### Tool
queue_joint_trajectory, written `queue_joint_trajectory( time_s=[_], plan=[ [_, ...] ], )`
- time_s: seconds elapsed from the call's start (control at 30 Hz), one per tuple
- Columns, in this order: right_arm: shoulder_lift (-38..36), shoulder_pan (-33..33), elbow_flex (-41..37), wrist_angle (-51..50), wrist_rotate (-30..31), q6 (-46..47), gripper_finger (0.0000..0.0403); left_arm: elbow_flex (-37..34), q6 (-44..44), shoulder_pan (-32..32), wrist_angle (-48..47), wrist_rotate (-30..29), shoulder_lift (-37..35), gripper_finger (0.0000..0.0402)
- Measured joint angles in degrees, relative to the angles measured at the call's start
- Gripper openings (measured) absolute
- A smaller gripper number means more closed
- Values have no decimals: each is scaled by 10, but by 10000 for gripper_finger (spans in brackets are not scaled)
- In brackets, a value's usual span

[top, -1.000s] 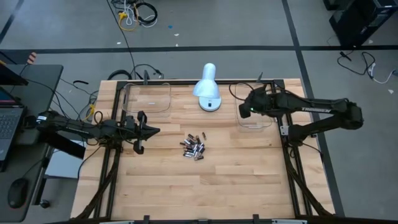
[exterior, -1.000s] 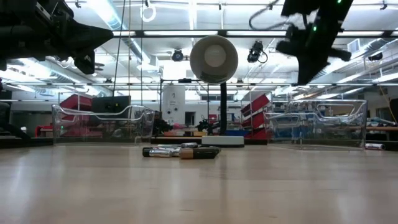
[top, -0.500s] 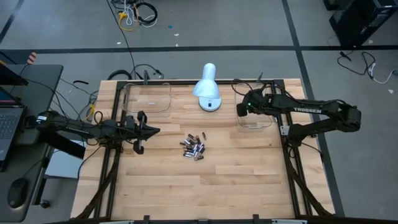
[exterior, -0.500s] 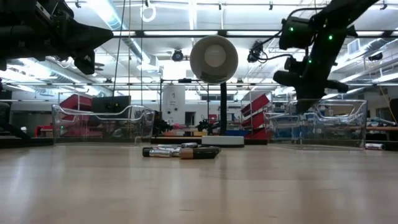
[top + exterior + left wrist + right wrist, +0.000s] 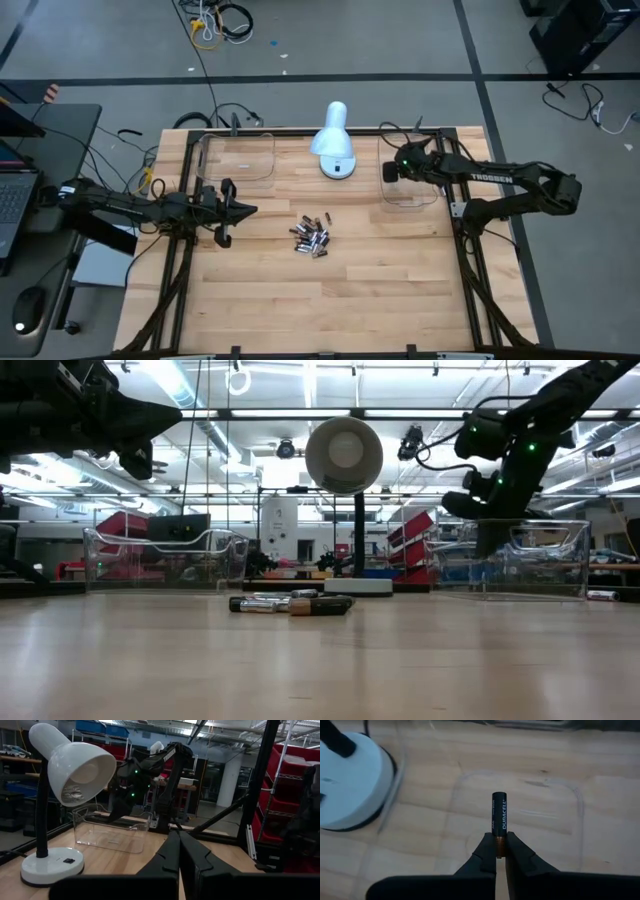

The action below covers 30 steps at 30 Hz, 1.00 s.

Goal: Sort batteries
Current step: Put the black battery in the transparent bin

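Table [image 5: 330, 290]: we work on bare wood, two clear trays at the far side, a lamp [image 5: 333, 150] between them.
Right tray [image 5: 408, 190]: our right gripper [image 5: 500, 851] hangs over it; we judge the drop is close.
Left tray [image 5: 238, 157]: no battery visible in it.
Left gripper [image 5: 228, 209]: closed on nothing, waiting at the left edge, well apart from the pile.
Pile [image 5: 312, 236]: loose batteries lie near the table's middle, touching one another.
Held battery [image 5: 499, 817]: a dark, copper-ended cell, pinched at one end by closed fingers, the rest sticking out.
Handling: we judge each cell light, stiff, smooth, prone to roll; grip across the barrel, mid-length.
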Motion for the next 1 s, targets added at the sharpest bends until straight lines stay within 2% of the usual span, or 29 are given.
queue_joint_trajectory(
  time_s=[0.23,0.63,0.8,1.0],
  plan=[
    [0,1,-10,1,-1,0,13,0,0,0,0,0,0,2],
    [0,1,-10,1,-15,-10,61,0,0,0,0,0,0,2],
    [0,1,-10,4,-15,-16,65,0,0,0,0,0,0,2],
    [0,13,-7,53,-1,-54,63,0,-11,0,0,0,0,2]
  ],
)
